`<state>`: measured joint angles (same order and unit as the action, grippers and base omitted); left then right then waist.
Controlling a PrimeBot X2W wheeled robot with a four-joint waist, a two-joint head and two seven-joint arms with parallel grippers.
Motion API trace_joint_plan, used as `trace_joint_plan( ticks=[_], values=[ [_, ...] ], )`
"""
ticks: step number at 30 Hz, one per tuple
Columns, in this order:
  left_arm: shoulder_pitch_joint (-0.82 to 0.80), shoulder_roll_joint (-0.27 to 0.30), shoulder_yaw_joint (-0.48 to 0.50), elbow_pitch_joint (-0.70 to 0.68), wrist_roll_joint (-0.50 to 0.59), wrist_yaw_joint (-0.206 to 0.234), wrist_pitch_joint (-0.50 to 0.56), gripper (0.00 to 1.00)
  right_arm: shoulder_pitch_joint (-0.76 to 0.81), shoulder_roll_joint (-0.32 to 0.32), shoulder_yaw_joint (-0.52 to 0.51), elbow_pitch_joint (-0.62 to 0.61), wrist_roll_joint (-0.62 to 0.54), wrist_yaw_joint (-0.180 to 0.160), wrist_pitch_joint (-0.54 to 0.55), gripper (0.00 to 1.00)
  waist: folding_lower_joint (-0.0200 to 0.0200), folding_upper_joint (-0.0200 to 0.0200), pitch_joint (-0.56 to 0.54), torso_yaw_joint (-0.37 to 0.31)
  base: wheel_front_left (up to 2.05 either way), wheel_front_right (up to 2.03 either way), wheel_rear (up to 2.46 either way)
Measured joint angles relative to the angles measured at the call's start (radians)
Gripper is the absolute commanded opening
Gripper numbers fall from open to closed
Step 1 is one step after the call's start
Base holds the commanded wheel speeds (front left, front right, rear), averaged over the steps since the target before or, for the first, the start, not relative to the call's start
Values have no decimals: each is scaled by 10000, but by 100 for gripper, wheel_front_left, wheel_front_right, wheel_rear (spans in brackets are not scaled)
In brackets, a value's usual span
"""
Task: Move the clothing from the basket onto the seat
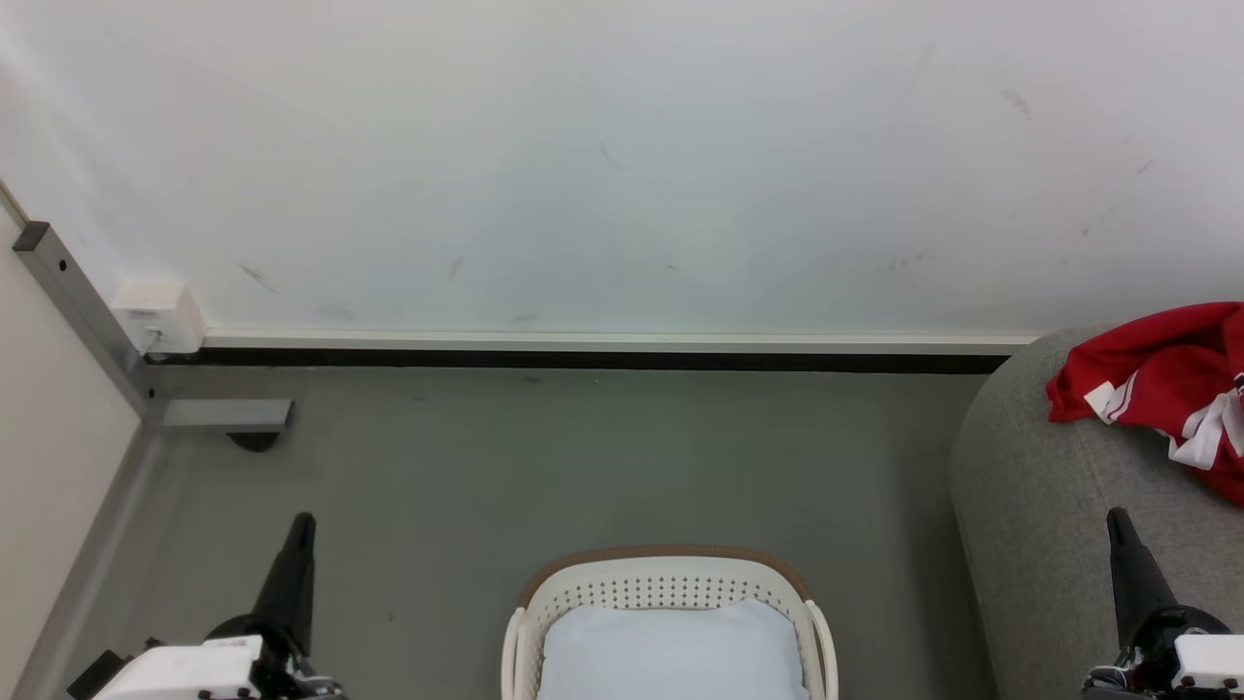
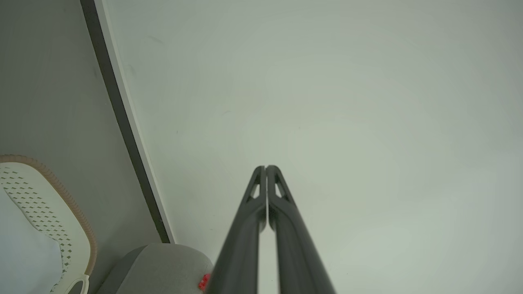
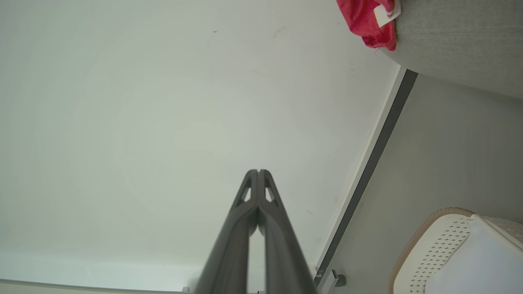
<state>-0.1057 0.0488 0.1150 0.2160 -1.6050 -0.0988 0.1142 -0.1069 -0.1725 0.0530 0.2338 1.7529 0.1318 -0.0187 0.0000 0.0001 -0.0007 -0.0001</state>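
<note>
Nearest you, your left gripper point(image 1: 301, 525) rises at the lower left. Its two long, dark matte fingers are pressed together to one point and hold nothing. To its right, the basket point(image 1: 671, 562) is an oval of cream perforated plastic under a brown rim, with a smooth pale blue-white cloth point(image 1: 671, 651) lying flat inside. Further right, the seat point(image 1: 1030, 486) is grey woven fabric with a rounded corner. The clothing point(image 1: 1157, 374) lies on it, not in the basket. It is a crumpled red jersey with white trim, and its bunched length runs from the seat's far corner down toward the right edge, which cuts it off. Your right gripper point(image 1: 1118, 517) shows against the seat, fingers likewise closed tip to tip and empty.
</note>
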Motion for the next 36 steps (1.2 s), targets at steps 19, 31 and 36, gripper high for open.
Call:
trace_joint_plan(
  ticks=[19,31,36],
  values=[
    [-1,0,0,-2,0,0,0,0,-2,-33,25,0,29,0,-6,0,0,0,1,0,0,0,0],
    [-1,0,0,-2,0,0,0,0,-2,-50,40,0,33,0,-17,0,0,-1,1,0,0,0,0],
    [-1,0,0,-2,0,0,0,0,-2,-61,48,-2,48,0,-33,0,0,0,1,0,0,0,0]
  ],
)
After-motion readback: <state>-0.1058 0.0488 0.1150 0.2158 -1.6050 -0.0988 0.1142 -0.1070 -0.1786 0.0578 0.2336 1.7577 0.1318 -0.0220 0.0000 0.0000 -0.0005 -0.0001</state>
